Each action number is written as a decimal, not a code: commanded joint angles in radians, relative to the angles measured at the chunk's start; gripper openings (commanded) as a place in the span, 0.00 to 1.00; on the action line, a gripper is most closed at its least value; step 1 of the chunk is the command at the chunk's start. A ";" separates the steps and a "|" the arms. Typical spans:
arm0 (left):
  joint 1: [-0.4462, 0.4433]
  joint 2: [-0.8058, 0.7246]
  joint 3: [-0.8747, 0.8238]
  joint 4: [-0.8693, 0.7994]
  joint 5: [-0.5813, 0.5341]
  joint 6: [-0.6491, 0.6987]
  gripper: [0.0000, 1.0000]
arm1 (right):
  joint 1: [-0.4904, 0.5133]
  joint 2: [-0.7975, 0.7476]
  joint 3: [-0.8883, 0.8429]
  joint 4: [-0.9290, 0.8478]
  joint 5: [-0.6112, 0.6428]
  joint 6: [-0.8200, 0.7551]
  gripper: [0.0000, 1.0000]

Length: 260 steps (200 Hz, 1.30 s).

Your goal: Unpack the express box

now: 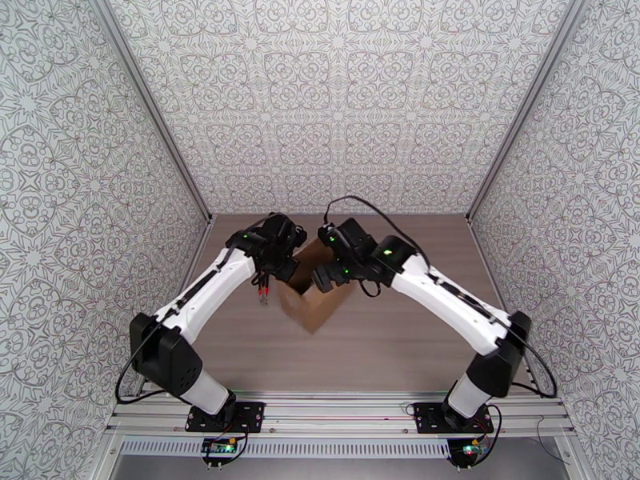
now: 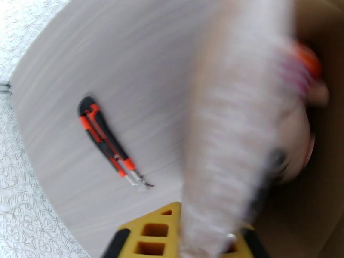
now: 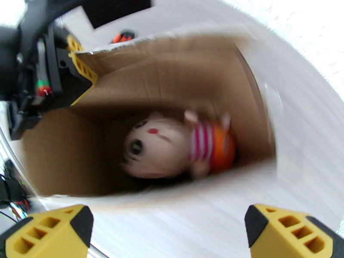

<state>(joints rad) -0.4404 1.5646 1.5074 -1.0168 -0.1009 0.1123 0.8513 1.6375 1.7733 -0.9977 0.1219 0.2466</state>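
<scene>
The express box (image 1: 316, 310) is a brown cardboard carton lying open between both arms on the table. In the right wrist view I look into the box (image 3: 172, 78), where a plush doll (image 3: 159, 147) with a striped top lies. My left gripper (image 1: 282, 266) is at the box's left rim, shut on its edge. The left wrist view shows that gripper (image 2: 202, 239) pinching a blurred box wall (image 2: 232, 125), with the doll (image 2: 296, 134) beyond. My right gripper (image 3: 167, 233) hangs open in front of the box mouth, holding nothing.
A red-and-black utility knife (image 2: 107, 140) lies on the wooden table (image 1: 384, 346), just left of the box and under the left arm (image 1: 262, 291). Patterned walls close in the table at the back and both sides.
</scene>
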 commanded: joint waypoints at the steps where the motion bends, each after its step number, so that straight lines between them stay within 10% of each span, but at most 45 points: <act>1: -0.007 -0.092 0.010 0.090 -0.129 0.006 0.00 | 0.001 -0.040 0.005 0.088 -0.012 0.046 0.99; 78: -0.247 -0.181 -0.112 0.364 -0.778 0.248 0.00 | -0.001 -0.038 -0.233 0.364 -0.062 0.217 0.99; 159: -0.340 -0.240 -0.292 0.653 -0.926 0.354 0.00 | -0.076 -0.249 -0.620 0.673 -0.070 0.475 0.99; 260: -0.401 -0.198 -0.349 0.930 -1.039 0.539 0.00 | -0.183 -0.026 -0.645 0.887 -0.242 0.622 0.88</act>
<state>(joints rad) -0.8177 1.3708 1.1652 -0.2653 -1.0775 0.5690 0.6983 1.5341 1.1667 -0.2340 -0.0311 0.7895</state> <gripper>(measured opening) 0.084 0.952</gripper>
